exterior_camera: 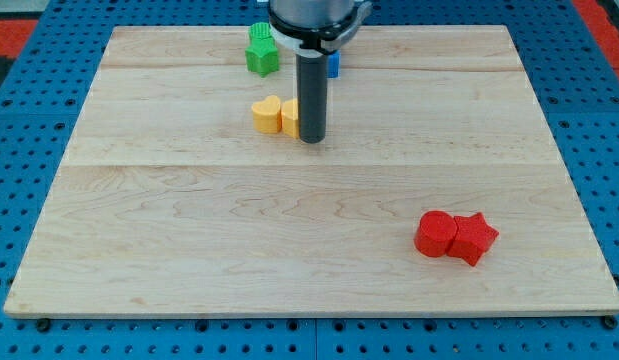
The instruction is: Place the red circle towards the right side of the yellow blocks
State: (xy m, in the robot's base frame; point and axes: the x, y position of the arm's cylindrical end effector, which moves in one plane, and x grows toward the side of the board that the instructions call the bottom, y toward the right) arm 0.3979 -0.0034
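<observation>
Red circle point(435, 234): lower right of the frame, well apart from the yellow blocks, touching a red star point(473, 238) on its right side. Judged light, rigid and smooth, likely to slide easily on the wood; being round, it may roll off line if pushed off centre. No hold to take: contact should come on its lower right face, which the star now covers.

Inventory, left to right:
- Board point(189, 260): pale wood, on a blue pegboard point(29, 60).
- Green block point(261, 50): upper centre-left, shape unclear, near the top edge.
- Yellow heart point(266, 114): upper centre, touching a second yellow block point(290, 117) on its right, shape unclear because the rod partly hides it.
- My tip point(311, 139): just beside that second yellow block, on its right, seemingly touching it. I have no jaws to report; the arm ends in a plain rod.
- Blue block point(333, 66): behind the rod, mostly hidden.
- Red circle and star: as above.

Judgement: the circle has not yet been moved toward the yellows; my tip must first travel round the star.
</observation>
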